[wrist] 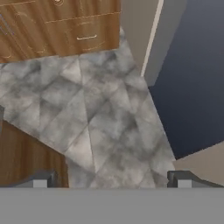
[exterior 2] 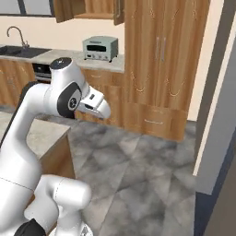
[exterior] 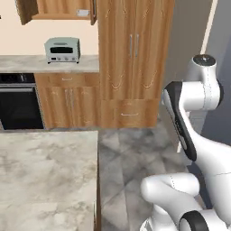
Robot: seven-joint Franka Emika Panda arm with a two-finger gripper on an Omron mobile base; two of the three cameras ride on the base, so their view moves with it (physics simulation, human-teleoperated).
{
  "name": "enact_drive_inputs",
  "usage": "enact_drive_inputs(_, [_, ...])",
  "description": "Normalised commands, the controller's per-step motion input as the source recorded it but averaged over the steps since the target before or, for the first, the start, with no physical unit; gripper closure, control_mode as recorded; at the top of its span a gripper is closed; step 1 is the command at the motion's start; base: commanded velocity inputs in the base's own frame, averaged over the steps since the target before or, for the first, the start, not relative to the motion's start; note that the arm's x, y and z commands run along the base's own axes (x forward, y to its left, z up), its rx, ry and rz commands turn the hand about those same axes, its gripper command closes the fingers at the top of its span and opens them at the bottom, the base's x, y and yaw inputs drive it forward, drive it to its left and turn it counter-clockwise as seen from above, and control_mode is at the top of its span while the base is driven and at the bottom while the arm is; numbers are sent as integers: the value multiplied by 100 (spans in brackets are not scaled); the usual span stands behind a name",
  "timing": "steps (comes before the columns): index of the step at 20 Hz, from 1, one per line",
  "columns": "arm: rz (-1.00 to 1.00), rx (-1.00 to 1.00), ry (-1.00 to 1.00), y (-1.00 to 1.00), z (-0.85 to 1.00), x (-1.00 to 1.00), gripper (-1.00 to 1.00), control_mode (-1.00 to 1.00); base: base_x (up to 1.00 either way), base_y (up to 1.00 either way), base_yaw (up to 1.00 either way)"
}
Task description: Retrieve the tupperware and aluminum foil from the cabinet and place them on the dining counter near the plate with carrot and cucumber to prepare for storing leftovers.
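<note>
While the grey tiled floor (wrist: 100,118) takes up most of the open room, it's pretty clear the fetching step hasn't really been started yet, so the approach to the cabinet is what's judged to be in hand. The tall cupboards (exterior: 135,58) are seen straight ahead, with the oven counter (exterior: 49,64) and the mint-green toaster oven (exterior: 62,49) off to their left. The dining counter (exterior: 45,176) is close by the base, and its edge runs right along the strip of floor that would have to be driven through, so that corner should be watched.

The cabinet (exterior: 58,11) hangs high above the toaster oven with its door (exterior: 93,11) swung open. A pale thing on the shelf, probably the tupperware (exterior: 83,13), can just be made out; the foil box can't be picked out at this size.

The gripper (wrist: 111,181) is pointed down at the floor, its fingers spread wide with nothing between them. Next, a drive toward the oven counter and a long reach up is probably called for, with the open door's edge kept clear.
</note>
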Motion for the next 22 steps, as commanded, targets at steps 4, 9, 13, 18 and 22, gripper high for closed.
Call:
enact_drive_inputs(4, [0, 0, 0, 0, 0, 0, -100, 100, 100, -34, 54])
enact_drive_inputs(9, [0, 0, 0, 0, 0, 0, -100, 100, 100, -51, 45])
enact_drive_inputs(13, [0, 0, 0, 0, 0, 0, -100, 100, 100, -61, 41])
enact_drive_inputs(18, [0, 0, 0, 0, 0, 0, -100, 100, 100, -66, 40])
enact_drive_inputs(22, [0, 0, 0, 0, 0, 0, -100, 100, 100, -83, 33])
